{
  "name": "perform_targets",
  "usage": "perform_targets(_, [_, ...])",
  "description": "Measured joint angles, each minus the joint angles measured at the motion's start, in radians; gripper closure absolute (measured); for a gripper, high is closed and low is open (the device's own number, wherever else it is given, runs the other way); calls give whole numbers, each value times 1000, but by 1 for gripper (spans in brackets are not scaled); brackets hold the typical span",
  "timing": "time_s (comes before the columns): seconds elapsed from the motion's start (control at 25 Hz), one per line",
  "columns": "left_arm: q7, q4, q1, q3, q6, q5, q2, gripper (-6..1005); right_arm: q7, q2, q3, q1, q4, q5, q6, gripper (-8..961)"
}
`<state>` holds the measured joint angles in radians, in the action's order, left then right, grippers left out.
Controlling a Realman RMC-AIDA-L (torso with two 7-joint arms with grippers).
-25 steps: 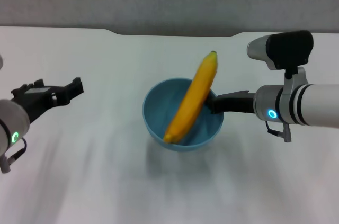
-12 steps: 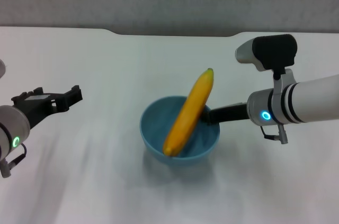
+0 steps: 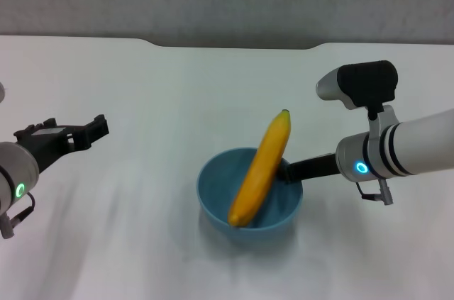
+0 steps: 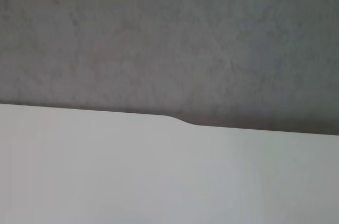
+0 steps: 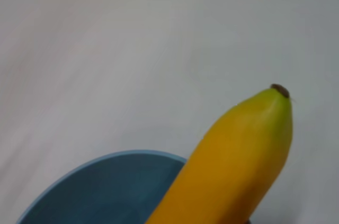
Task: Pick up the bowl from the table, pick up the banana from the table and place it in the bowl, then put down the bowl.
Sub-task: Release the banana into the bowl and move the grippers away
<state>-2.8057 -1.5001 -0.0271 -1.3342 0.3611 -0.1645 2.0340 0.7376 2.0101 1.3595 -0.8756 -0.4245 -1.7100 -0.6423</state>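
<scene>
The banana [image 3: 261,170] leans in the bowl [image 3: 250,198], tip poking over the rim. The right gripper [image 3: 287,170] pinches the bowl's rim. Well left of the bowl, the left gripper [image 3: 85,130] hangs spread wide.

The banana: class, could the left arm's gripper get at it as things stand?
Probably yes. The banana leans in the bowl, upper end jutting out. Bare table separates it from the open left gripper; the right gripper holds the opposite rim.
</scene>
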Motion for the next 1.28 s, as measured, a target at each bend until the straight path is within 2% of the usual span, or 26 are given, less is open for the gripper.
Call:
perform_targets(0.52, [1,2,10,0,-6,0,0,108,1,0,-22,18,-10,-60,22,914])
perform_targets(0.96, [8,2,16,-2,-7,0,0,108,18,0,-24,119,-184,-105,42,757])
perform_targets(1.16, [8,7,19,-2,-7,0,0,108,34,-1,-24,138,-224,-115,33,515])
perform_targets(1.28, [8,9,21,-3,-7,0,0,108,32,-1,-32,162,-277,-151,23,449])
